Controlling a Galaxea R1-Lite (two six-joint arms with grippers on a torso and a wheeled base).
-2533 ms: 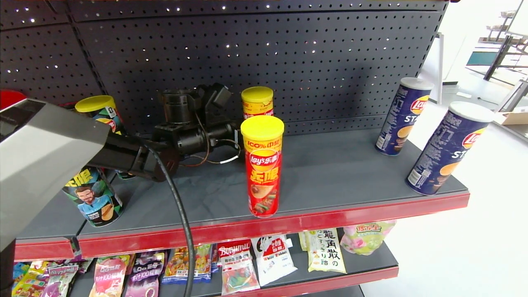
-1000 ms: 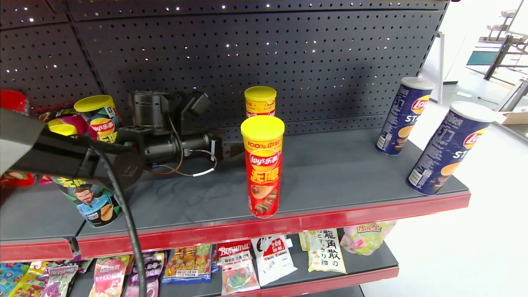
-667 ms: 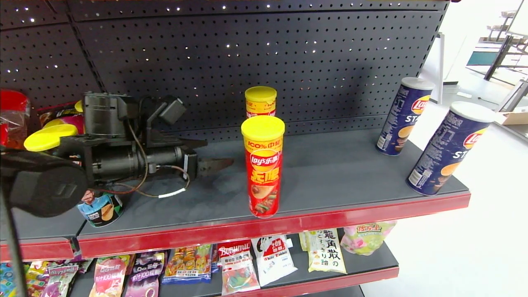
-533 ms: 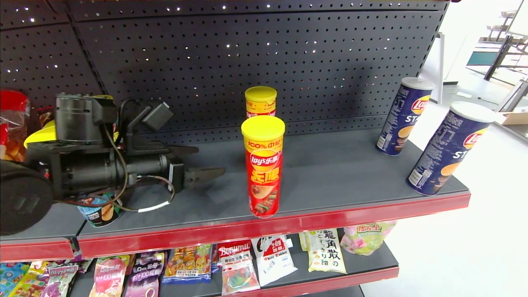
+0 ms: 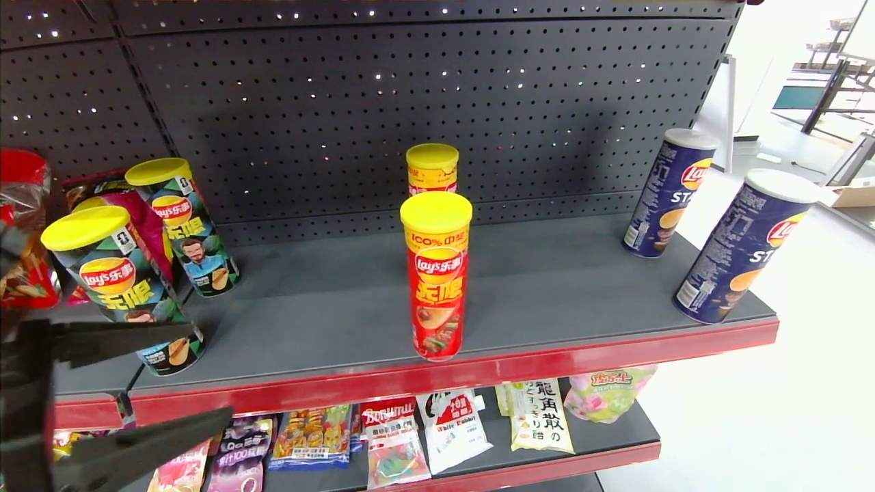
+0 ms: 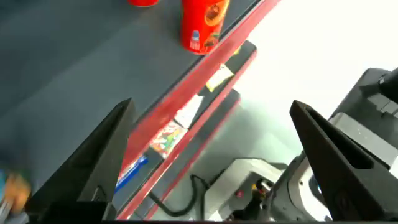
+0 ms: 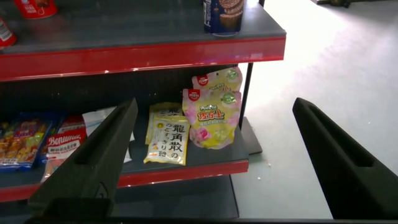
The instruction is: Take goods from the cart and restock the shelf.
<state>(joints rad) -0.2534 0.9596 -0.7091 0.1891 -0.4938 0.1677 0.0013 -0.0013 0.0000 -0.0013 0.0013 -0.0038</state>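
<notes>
On the grey upper shelf (image 5: 547, 287) a red chips can with a yellow lid (image 5: 435, 273) stands near the front edge, with a second red can (image 5: 431, 169) behind it by the pegboard. My left gripper (image 5: 213, 370) hangs low at the left, just in front of the shelf's red lip, open and empty. In the left wrist view the left gripper (image 6: 211, 106) is spread wide over that lip, and the front red can (image 6: 202, 25) stands farther off. My right gripper (image 7: 214, 102) is open and empty, facing the lower shelf.
Two teal cans (image 5: 119, 287) (image 5: 184, 225) stand at the shelf's left, beside red snack bags (image 5: 24, 225). Two blue cans (image 5: 667, 193) (image 5: 742, 246) stand at the right end. Snack bags (image 7: 211, 115) fill the lower shelf. Bare shelf lies either side of the red cans.
My left arm has drawn back from beside the rear red can, leftwards and towards me, off the shelf to in front of its lip. The cans have stayed put.
</notes>
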